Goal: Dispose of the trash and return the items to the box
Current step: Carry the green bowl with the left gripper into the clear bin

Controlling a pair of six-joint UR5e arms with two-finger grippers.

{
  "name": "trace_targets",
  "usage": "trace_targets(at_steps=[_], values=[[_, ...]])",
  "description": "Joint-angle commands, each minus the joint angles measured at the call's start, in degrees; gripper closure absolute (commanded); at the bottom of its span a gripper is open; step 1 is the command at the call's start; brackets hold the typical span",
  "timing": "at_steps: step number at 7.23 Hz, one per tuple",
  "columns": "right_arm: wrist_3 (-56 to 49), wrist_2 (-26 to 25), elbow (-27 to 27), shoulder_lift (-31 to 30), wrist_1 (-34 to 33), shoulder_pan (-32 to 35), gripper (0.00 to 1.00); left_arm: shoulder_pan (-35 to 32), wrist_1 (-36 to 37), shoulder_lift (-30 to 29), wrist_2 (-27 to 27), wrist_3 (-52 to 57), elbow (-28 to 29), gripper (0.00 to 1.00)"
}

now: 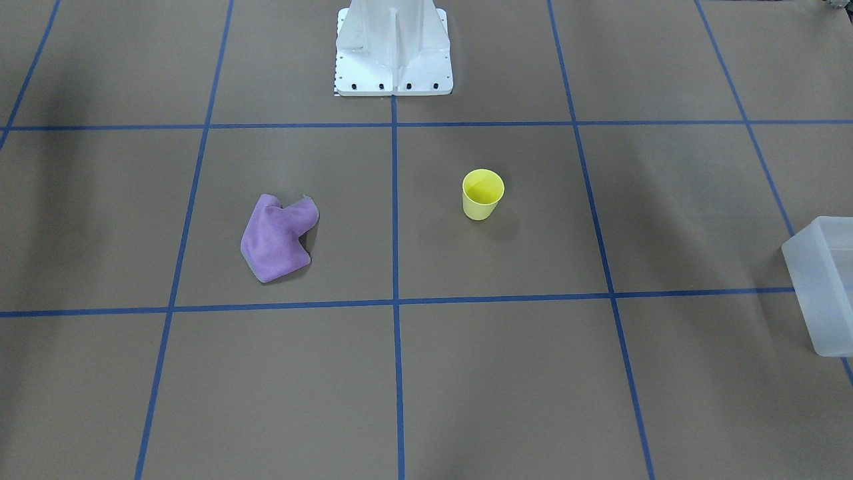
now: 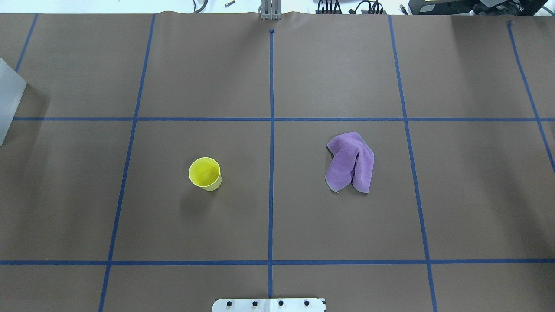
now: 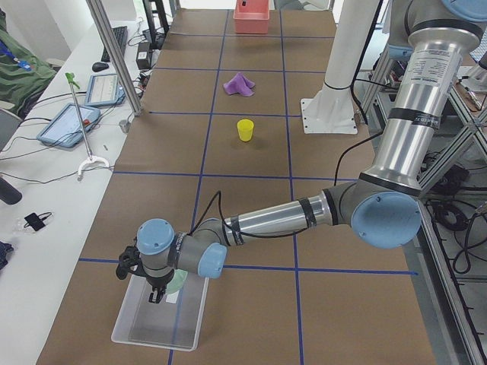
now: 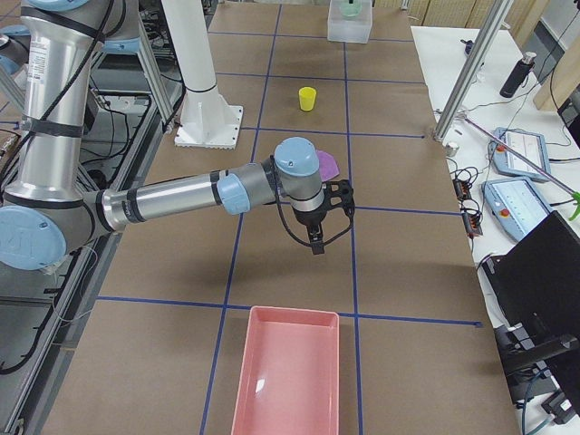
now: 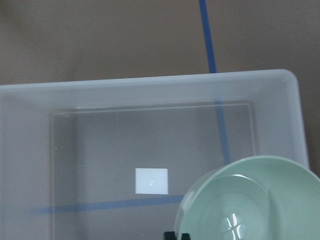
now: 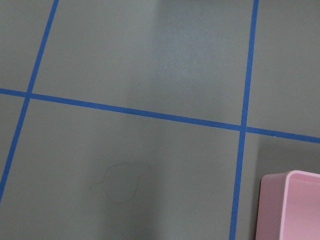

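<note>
The yellow cup [image 1: 483,193] stands upright on the table, also in the overhead view [image 2: 205,173]. The translucent box [image 3: 160,313] lies at the table's left end; its corner shows in the front view [image 1: 823,283]. My left gripper [image 3: 156,293] hangs over the box, shut on the rim of the sage-green bowl [image 5: 250,200], which is tilted above the box floor [image 5: 115,145]. My right gripper [image 4: 315,243] hovers over bare table between a purple cloth and a pink bin. I cannot tell whether it is open or shut.
A crumpled purple cloth [image 2: 350,162] lies on the table's right half. A pink bin [image 4: 290,372] sits at the table's right end; its corner shows in the right wrist view [image 6: 295,205]. The white robot base [image 1: 393,47] stands at the table's edge.
</note>
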Motion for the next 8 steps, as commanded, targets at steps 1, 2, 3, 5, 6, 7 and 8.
trace_targets(at_steps=[1, 2, 3, 5, 6, 7, 8], values=[[0.03, 0.0, 0.0, 0.07, 0.03, -0.33, 0.0, 5.61, -9.32, -0.06, 2.52, -8.0, 4.38, 1.0], [0.03, 0.0, 0.0, 0.07, 0.03, -0.33, 0.0, 5.98, -9.43, 0.11, 2.44, -8.29, 4.13, 1.0], [0.03, 0.0, 0.0, 0.07, 0.03, -0.33, 0.0, 5.98, -9.43, 0.2, 2.0, -8.38, 3.86, 1.0], [0.12, -0.08, -0.09, 0.07, 0.82, -0.42, 0.0, 6.07, -9.35, 0.29, 2.43, -7.42, 2.73, 0.03], [0.12, -0.09, -0.09, 0.07, 0.74, -0.42, 0.0, 6.07, -8.82, 0.47, 2.26, -4.36, 1.07, 0.01], [0.12, -0.09, -0.09, 0.16, 0.73, -0.42, 0.0, 4.85, -4.9, 0.38, 0.78, -2.94, -2.17, 0.01], [0.12, -0.09, -0.09, 0.16, 0.73, -0.5, 0.0, 2.66, 4.19, 0.38, -2.63, -2.93, -10.03, 0.01]])
